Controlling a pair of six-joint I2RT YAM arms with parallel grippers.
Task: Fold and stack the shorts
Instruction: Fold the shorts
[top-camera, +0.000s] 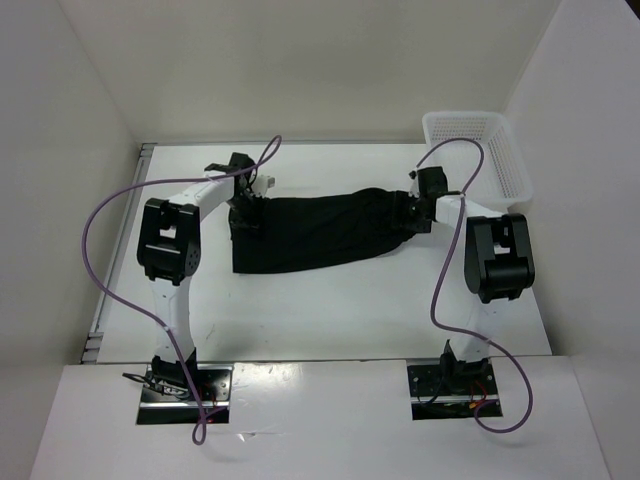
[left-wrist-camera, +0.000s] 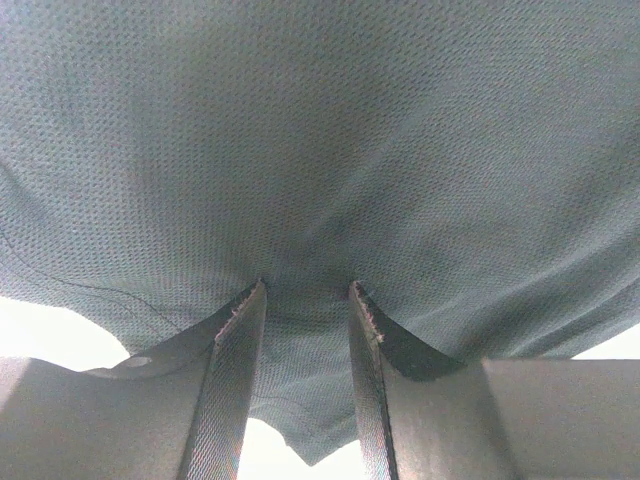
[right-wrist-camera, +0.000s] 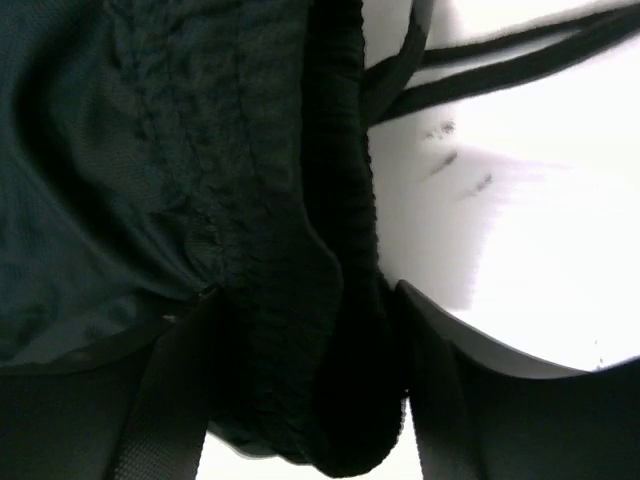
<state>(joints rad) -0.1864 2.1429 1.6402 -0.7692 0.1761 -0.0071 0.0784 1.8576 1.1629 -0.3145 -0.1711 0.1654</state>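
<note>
The black shorts (top-camera: 320, 230) are stretched out across the middle of the white table. My left gripper (top-camera: 244, 207) is part open on the shorts' left end; in the left wrist view the mesh fabric (left-wrist-camera: 320, 150) fills the frame and runs between my fingers (left-wrist-camera: 235, 370). My right gripper (top-camera: 415, 212) is closing on the shorts' right end; in the right wrist view the ribbed waistband (right-wrist-camera: 300, 300) is bunched between the fingers (right-wrist-camera: 440, 380), with drawstrings (right-wrist-camera: 500, 60) trailing off.
A white plastic mesh basket (top-camera: 478, 152) stands at the back right corner. White walls enclose the table on three sides. Purple cables (top-camera: 110, 220) loop over both arms. The table's near edge (top-camera: 320, 358) lies in front of the shorts.
</note>
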